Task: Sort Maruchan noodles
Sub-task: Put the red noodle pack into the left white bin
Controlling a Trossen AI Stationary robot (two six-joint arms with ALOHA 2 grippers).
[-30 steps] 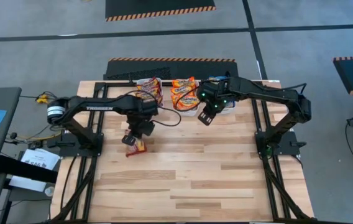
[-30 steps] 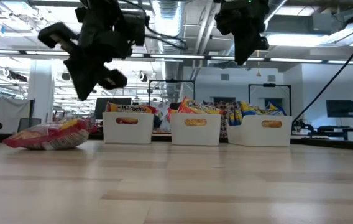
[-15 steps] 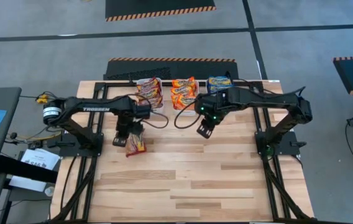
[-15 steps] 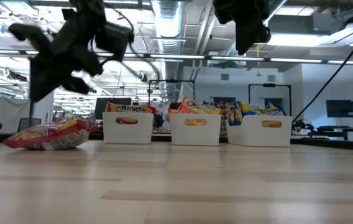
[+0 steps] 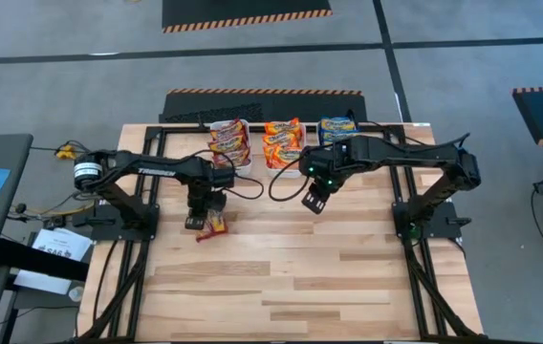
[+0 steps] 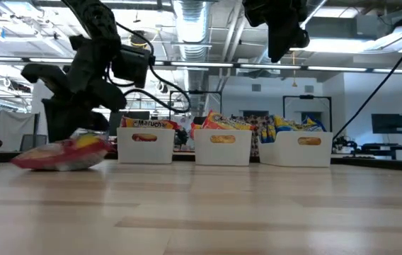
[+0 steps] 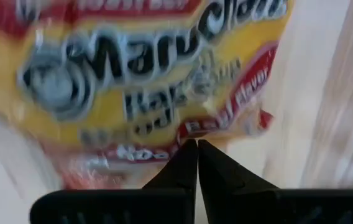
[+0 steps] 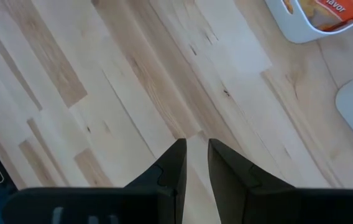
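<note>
A maroon Maruchan packet (image 5: 216, 227) (image 6: 63, 154) with a yellow noodle picture lies flat on the table, left of centre. My left gripper (image 5: 198, 221) (image 6: 65, 137) is down on it with its fingers shut (image 7: 196, 145). The packet (image 7: 151, 74) fills the left wrist view. My right gripper (image 5: 312, 202) (image 6: 277, 51) hangs high over bare wood near the table's middle. It holds nothing, and its fingers stand a narrow gap apart (image 8: 194, 144). More packets sit sorted by colour in three white bins at the far edge. My left gripper comes from above, pointing down, and its shut fingertips (image 7: 186, 155) meet the packet near one edge (image 7: 164, 152), beside the printed flavour banner. I cannot tell whether any wrapper is caught between the tips. The packet lies flat on the table.
Three white bins line the far edge: maroon packets (image 5: 230, 143) (image 6: 146, 145), orange packets (image 5: 284, 143) (image 6: 222, 147), blue packets (image 5: 336, 129) (image 6: 303, 147). The near half of the wooden table (image 5: 310, 287) is bare wood. The arms' black frames run along both sides.
My left gripper swung toward the table's left, then dropped onto the packet, which shifted slightly toward the right. My right gripper moved from the blue bin toward the table's middle, then held still.
</note>
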